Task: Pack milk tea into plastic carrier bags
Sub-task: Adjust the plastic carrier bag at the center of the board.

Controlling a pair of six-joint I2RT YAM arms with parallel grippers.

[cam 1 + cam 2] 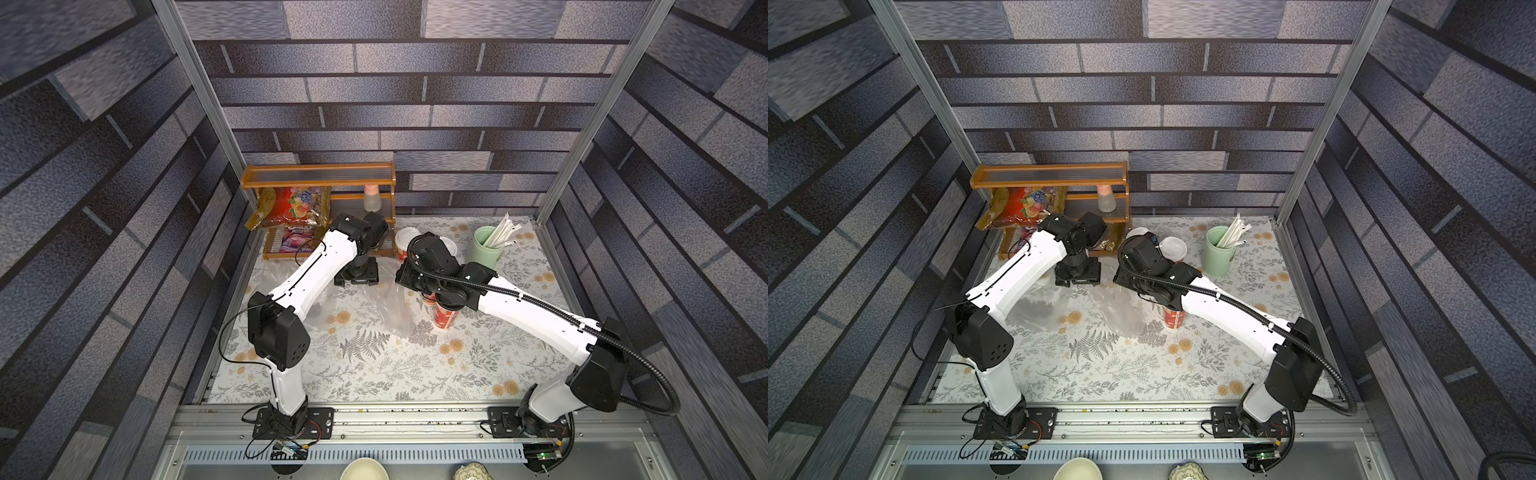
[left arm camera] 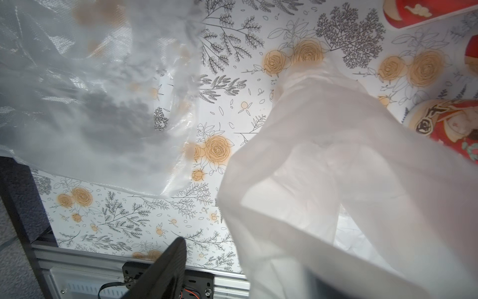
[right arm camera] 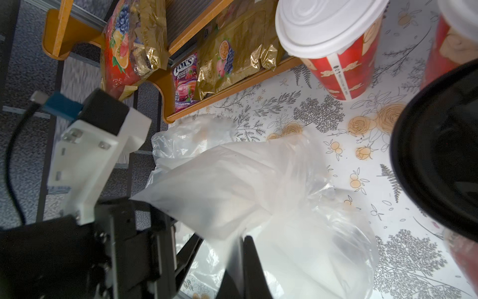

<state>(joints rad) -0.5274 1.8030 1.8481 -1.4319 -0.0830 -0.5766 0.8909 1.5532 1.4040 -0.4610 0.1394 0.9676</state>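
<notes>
The right tool (image 3: 239, 243) is seen closed tight on a fold of the thin, clear, crinkly plastic carrier bag (image 3: 258, 181), which is held partly raised from the flower-printed desk (image 1: 374, 374). The left tool (image 1: 357, 277) is shown with jaws apart, one finger (image 2: 176, 261) bare and the other side veiled by film, so a hold there cannot be confirmed. A second clear bag (image 2: 90, 108) is laid flat nearby. No cup is judged bagged yet: the two white-lidded red paper cups (image 3: 336, 59) are stood near the orange wooden rack (image 3: 59, 28), the black-lidded ones (image 1: 446, 318) under the right arm. The film could be torn or pulled out of so narrow a pinch, the mouth could be collapsed if only one side is held, and the black-lidded cups could be toppled by the arm just above them. "FOX'S" can be read on a purple sweet packet (image 3: 183, 77); the cups' small print cannot be made out.
</notes>
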